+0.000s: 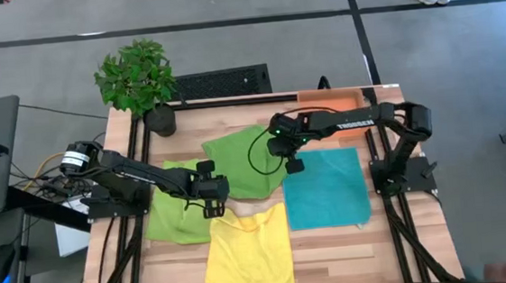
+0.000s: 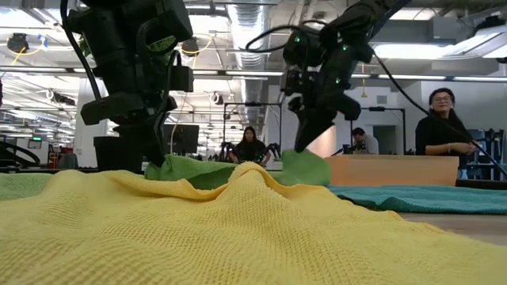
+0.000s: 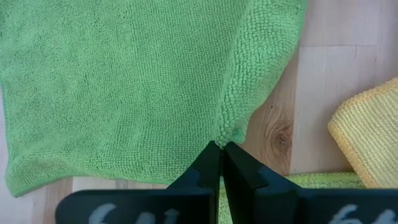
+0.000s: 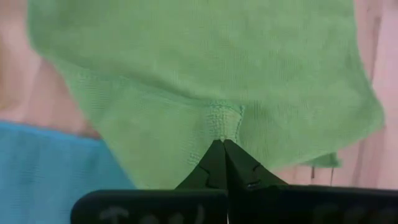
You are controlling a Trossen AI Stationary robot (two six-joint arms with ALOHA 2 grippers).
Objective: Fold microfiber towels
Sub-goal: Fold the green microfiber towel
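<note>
Both grippers were pinched shut on the same green towel (image 1: pixel 241 160), each holding one edge of it. The left gripper (image 1: pixel 214 197) had a bunched corner of cloth between its closed fingers, and the wood of the table (image 3: pixel 323 74) showed just beyond that corner. The right gripper (image 1: pixel 292 164) had nipped a small pucker of the fabric at the towel's other side, with the rest of the cloth spread away ahead of it. Held at two points like this, the towel could probably be lifted and carried over itself for a fold without sagging in the middle.

Four towels lay on the table: the held green one, a second lime towel (image 1: pixel 173 218) beneath the left arm, a teal towel (image 1: pixel 325 188) just beside the right gripper, and a yellow towel (image 1: pixel 248 250) just beyond the left gripper's fingertips. None looked folded yet. One orange tray (image 1: pixel 336 99) sat behind the right arm, and one potted plant (image 1: pixel 137 78) stood at the far corner.
</note>
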